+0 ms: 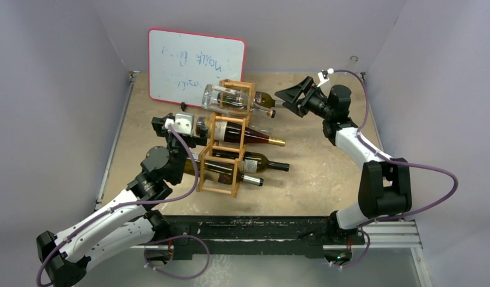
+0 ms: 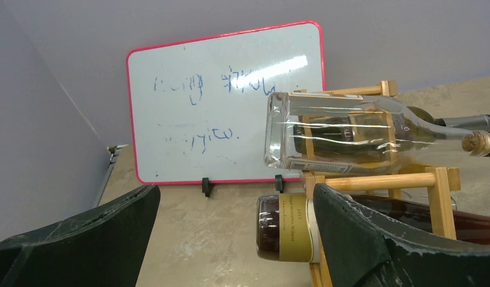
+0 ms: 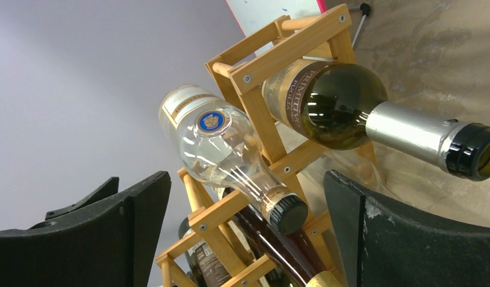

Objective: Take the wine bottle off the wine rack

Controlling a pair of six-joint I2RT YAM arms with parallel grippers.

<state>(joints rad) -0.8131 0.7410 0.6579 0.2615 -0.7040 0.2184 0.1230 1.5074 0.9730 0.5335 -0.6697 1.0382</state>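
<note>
A red-edged whiteboard (image 1: 196, 66) is propped on black feet (image 2: 207, 186) at the far side of the tan table (image 1: 314, 179). Blue scribbles are seen across it. Grey walls (image 1: 51, 89) are set around.

Wine rack (image 1: 218, 158) sits mid-table (image 1: 326, 173), running near to far. Racked bottles (image 1: 242, 134) lie in its openings, necks poking out to the right. The top bottle (image 1: 227, 97) lies across the rack's far end, neck right too. Whiteboard (image 1: 194, 66) stands behind, far left. Left gripper (image 1: 163, 124) is just left of the rack, right gripper (image 1: 288, 98) just right of its far end, by the necks.
</note>
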